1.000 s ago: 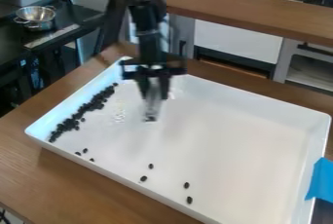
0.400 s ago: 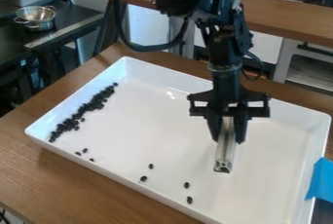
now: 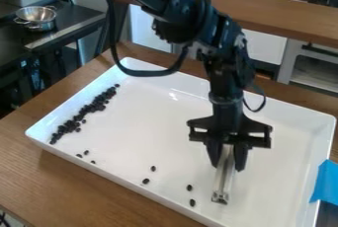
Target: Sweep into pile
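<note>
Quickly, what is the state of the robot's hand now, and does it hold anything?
Hand: closed, holding a long, pale tool.

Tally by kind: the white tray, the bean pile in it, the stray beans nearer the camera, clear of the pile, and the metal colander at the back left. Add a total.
White tray: 1
Bean pile: 1, its beans too crowded to count
Stray beans: 7
Metal colander: 1
Total: 10, taking the pile as one
</note>
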`<state>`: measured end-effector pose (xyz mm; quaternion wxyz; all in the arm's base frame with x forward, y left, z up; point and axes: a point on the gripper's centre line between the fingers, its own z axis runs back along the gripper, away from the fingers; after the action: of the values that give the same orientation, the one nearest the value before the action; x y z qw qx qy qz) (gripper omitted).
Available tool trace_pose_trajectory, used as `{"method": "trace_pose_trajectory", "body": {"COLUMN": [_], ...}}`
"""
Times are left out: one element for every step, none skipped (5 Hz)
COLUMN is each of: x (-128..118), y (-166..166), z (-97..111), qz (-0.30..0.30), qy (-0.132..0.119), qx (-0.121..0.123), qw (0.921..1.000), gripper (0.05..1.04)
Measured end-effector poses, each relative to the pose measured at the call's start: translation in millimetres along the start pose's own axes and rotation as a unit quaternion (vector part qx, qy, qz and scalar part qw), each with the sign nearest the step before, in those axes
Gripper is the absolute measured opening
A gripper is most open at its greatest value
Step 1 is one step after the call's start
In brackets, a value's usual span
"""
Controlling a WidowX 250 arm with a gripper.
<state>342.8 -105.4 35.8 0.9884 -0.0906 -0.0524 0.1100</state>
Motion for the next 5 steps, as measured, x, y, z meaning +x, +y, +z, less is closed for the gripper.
{"method": "trace_pose_trajectory", "body": {"x": [-4,-12,-13,-9,-7], "y": [5,12,21,37,48], "z": [-7,-14,-12,-11,-10], "qz": [-0.007,-0.008,-0.026,-0.031,-0.044], "qy": [-0.006,-0.005,-0.011,-0.008,-0.014], "qx": [0.003,0.009,0.016,0.034,0.051], "qw": [1.0,0.9999,0.9995,0.9989,0.9977], "gripper": [0.382,0.382,0.382,0.382,0.382]}}
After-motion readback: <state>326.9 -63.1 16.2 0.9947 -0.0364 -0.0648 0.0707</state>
